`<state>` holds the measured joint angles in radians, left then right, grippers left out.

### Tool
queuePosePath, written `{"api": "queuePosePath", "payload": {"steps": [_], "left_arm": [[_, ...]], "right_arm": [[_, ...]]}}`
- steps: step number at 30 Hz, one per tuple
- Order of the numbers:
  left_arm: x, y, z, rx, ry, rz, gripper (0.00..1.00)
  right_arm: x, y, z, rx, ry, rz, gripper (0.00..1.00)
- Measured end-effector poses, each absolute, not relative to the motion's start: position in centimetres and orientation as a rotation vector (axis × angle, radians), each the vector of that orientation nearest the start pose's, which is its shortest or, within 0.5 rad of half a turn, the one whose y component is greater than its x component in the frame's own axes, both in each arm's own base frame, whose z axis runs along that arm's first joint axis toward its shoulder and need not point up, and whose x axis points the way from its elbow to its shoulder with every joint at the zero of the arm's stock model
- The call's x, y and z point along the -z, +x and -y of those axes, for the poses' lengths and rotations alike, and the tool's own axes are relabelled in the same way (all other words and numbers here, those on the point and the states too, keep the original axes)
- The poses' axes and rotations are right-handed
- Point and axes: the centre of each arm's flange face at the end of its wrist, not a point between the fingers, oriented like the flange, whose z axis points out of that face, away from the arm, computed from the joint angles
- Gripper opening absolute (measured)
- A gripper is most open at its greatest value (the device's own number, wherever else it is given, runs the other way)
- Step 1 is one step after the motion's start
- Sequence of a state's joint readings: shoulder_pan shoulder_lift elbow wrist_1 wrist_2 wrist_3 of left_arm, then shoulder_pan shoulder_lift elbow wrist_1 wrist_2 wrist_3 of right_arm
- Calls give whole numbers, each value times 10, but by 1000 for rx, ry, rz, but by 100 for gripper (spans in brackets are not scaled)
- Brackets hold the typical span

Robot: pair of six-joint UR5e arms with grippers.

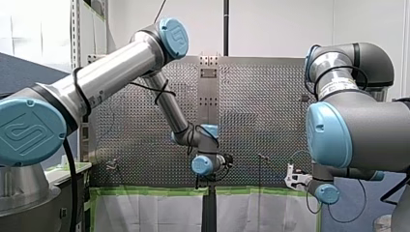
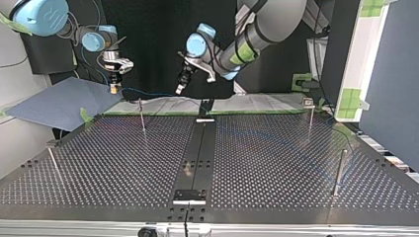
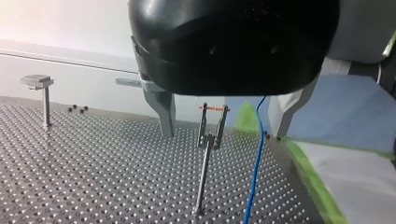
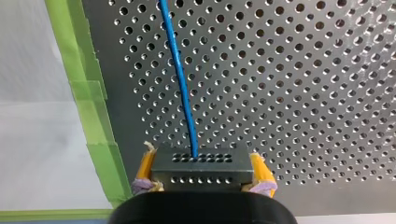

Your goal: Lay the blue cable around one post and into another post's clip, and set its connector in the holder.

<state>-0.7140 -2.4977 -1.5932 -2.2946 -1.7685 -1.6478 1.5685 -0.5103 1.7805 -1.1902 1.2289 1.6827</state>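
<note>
Starting at the left of the top view, the right gripper (image 2: 114, 88) hangs above the far edge of the grey perforated metal table (image 2: 276, 163). Its wrist view shows the yellow pads (image 4: 147, 167) pinching a dark grey rectangular connector (image 4: 201, 169) from both sides. The thin blue cable (image 4: 180, 79) comes out of the middle of the connector's face and runs away over the table holes, beside a strip of green tape (image 4: 88, 93).

Moving right in the top view, the cable goes almost level through the air toward the other arm. Under it a thin metal post (image 2: 142, 118) stands near the far edge. I cannot tell if the cable touches it.

Next comes the black left gripper (image 2: 180, 90), pointing down at the table. In its wrist view the metal fingers (image 3: 164, 114) are spread wide and grip nothing. The cable hangs down between them, nearer to one finger but not squeezed. Ahead of the fingers stands a slim post with a forked clip (image 3: 208, 140) on top. The cable passes beside this clip, not in it.

Further right in the top view, a small dark fixture (image 2: 205, 106) sits at the far end of the table's dark middle strip. After it come a post with a small head (image 2: 310, 118) and, nearer to the viewer, a plain metal post (image 2: 338, 173).
</note>
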Motion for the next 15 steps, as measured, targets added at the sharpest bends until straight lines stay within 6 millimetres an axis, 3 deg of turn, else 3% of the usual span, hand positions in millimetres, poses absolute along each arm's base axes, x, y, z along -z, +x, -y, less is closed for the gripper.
{"api": "queuePosePath", "payload": {"steps": [9,15], "left_arm": [[26,438,529,435,371,-1578,100],[24,450,534,447,344,-1526,100]], "right_arm": [[113,166,571,-1498,1478,1209,0],[113,168,571,-1499,1482,1207,0]]}}
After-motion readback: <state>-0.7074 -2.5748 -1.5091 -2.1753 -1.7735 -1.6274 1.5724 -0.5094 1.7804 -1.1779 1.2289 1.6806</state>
